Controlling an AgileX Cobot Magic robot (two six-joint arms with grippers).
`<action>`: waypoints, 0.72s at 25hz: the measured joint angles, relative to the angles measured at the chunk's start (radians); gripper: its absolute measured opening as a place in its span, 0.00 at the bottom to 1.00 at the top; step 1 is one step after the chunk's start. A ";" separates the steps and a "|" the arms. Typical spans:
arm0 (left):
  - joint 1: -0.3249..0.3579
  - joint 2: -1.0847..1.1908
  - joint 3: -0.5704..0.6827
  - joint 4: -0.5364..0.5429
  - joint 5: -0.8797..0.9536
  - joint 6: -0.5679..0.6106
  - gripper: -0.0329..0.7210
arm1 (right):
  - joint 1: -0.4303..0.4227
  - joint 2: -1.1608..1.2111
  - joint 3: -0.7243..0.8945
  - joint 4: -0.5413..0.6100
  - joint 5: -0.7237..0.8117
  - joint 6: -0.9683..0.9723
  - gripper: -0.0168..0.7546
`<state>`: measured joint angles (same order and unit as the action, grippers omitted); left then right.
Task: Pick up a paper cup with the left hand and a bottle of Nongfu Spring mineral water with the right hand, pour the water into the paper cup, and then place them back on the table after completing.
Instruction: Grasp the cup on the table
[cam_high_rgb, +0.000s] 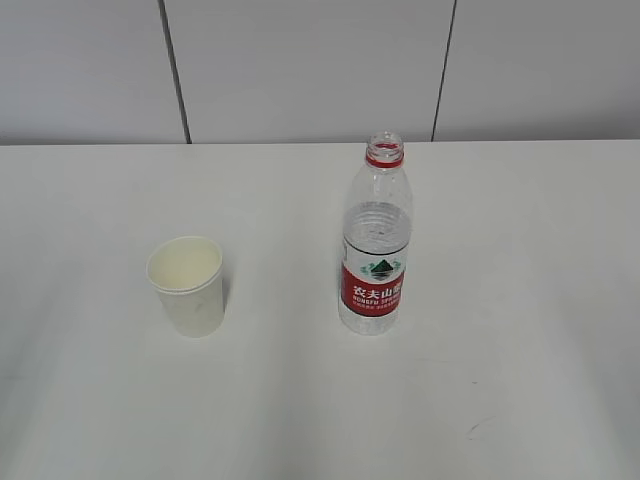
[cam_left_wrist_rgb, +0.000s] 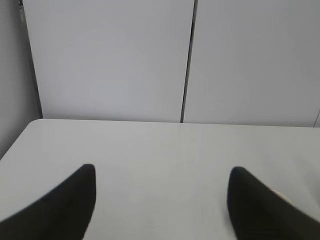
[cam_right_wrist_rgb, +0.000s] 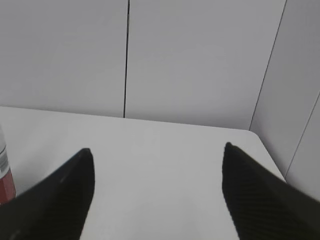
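Nothing is grasped yet — the paper cup (cam_high_rgb: 186, 285) and the uncapped Nongfu Spring bottle (cam_high_rgb: 375, 240) stand upright and well apart on the white worktop (cam_high_rgb: 520, 300), cup to the left. The left pincer (cam_left_wrist_rgb: 160, 195) and right pincer (cam_right_wrist_rgb: 157, 185) are both spread wide and empty. The next move looks like the approach — each must drop and straddle its own object, the bottle's edge just showing left of the right pincer.

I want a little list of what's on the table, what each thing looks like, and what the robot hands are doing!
cup: white paper cup, upright, left side of the table, looks empty
bottle: clear water bottle with red label, upright, right of the cup, no cap on
water: fills the bottle to well above the label, near the shoulder
left hand: gripper open, holding nothing
right hand: gripper open, holding nothing; bottle edge at its far left
touching: cup and bottle stand apart
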<state>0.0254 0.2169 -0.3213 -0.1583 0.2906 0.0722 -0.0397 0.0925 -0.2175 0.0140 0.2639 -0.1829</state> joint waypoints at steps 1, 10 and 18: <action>0.000 0.019 0.000 0.000 -0.012 0.000 0.71 | 0.000 0.000 0.002 0.001 -0.011 0.000 0.78; 0.000 0.174 0.000 0.066 -0.172 0.000 0.66 | 0.000 0.014 0.002 0.006 -0.055 0.000 0.78; 0.000 0.335 0.033 0.126 -0.330 0.000 0.65 | 0.019 0.179 0.022 0.008 -0.186 0.000 0.78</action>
<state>0.0254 0.5522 -0.2883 -0.0319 -0.0390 0.0722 -0.0206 0.2712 -0.1959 0.0216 0.0776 -0.1829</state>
